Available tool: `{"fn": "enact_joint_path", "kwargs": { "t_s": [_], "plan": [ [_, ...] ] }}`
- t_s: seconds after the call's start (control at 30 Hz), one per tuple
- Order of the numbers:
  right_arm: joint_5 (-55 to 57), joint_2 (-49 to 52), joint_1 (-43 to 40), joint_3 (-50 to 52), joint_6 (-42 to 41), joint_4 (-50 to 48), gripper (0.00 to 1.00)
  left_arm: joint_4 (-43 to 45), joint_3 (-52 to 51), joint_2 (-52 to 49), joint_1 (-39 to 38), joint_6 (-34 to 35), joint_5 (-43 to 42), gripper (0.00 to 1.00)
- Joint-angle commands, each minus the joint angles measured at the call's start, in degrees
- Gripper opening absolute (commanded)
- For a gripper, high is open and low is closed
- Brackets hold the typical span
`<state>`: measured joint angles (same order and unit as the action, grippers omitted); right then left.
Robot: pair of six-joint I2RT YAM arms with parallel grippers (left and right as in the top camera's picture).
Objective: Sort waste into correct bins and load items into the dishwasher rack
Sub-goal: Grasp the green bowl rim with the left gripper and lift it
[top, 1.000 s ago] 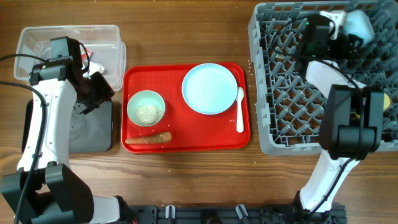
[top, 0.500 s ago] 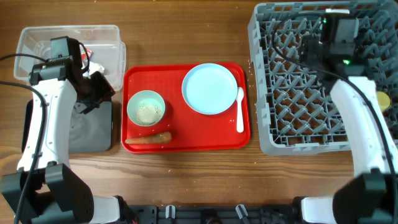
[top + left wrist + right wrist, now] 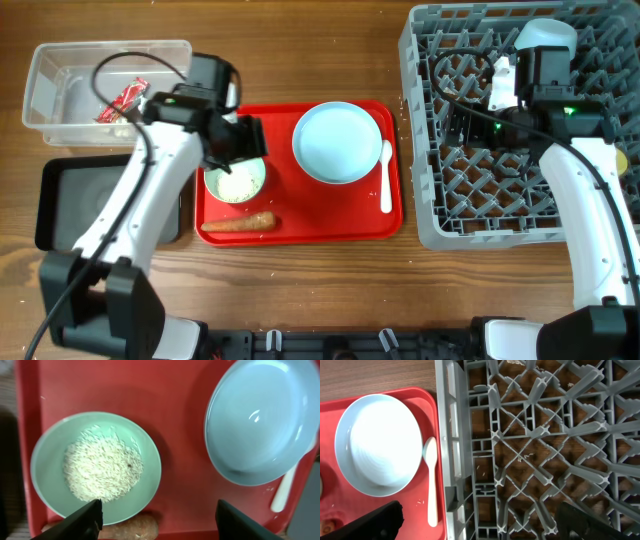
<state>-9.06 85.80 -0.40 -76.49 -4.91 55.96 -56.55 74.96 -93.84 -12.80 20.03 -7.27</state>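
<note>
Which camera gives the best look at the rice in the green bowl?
The left wrist view: the rice sits large and sharp in the bowl. Overhead the rice is small; the right wrist view misses it.

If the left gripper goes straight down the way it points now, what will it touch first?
Most likely the rim of the green bowl under one finger; the other is over bare red tray. Height is unclear.

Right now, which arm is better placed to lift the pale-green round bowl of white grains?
Left. The left tool hangs open above the pale-green bowl; the right tool is over the grey plastic rack.
</note>
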Motion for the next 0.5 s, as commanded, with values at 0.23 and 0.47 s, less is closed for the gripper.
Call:
{"fn": "enact_joint_path", "kwargs": {
  "t_s": [0.23,0.47],
  "plan": [
    [-1.57,-0.68,0.07,-0.07,0.26,0.28,1.0,0.85,-1.57,-12.09,-7.23,0.13,9.51,0.51],
    [-1.57,-0.68,0.07,-0.04,0.26,0.28,1.0,1.64,-1.64,-15.93,-7.23,0.11,9.94,0.29]
  ]
}}
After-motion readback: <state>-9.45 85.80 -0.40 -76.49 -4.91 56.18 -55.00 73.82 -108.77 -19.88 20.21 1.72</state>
